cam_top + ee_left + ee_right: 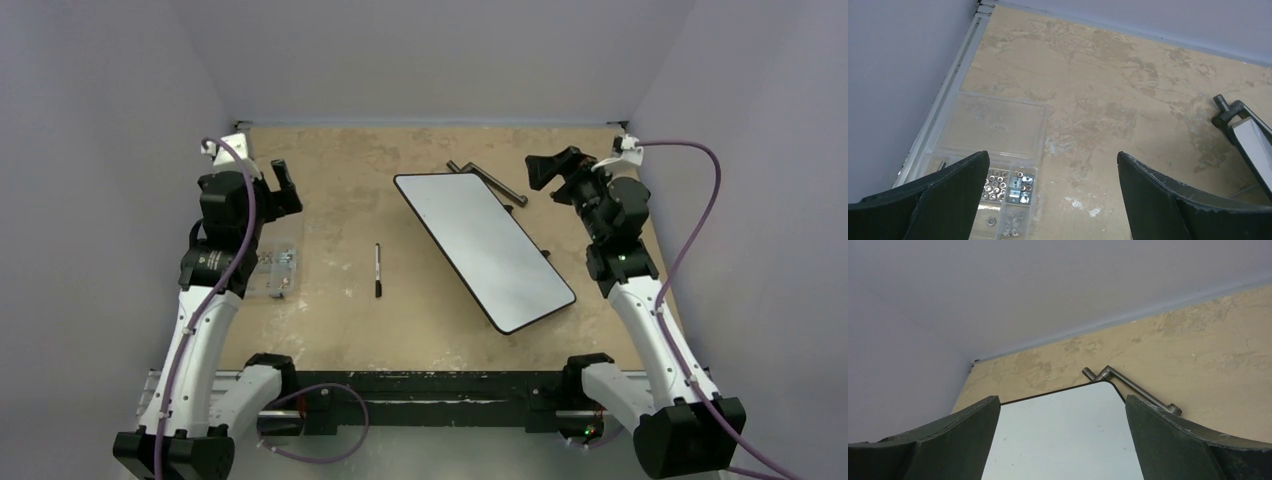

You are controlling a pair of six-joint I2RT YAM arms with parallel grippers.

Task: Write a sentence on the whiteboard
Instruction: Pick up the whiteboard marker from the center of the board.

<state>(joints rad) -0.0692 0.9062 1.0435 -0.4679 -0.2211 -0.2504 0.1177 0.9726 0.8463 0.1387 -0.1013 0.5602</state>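
The whiteboard (485, 247) stands tilted and turned diagonally at centre right of the table; its white face is blank, with no lettering on it. It also shows in the right wrist view (1063, 435) and its corner in the left wrist view (1255, 145). A thin black marker pen (378, 270) lies on the table left of the board. My left gripper (283, 186) is open and empty at the far left, above a parts box. My right gripper (549, 172) is open and empty, raised near the board's far right corner.
A clear plastic box (274, 262) of nuts and small hardware lies by the left arm, also in the left wrist view (993, 150). A grey metal stand bar (490, 182) lies behind the board, also in the right wrist view (1133, 387). Walls close in the table.
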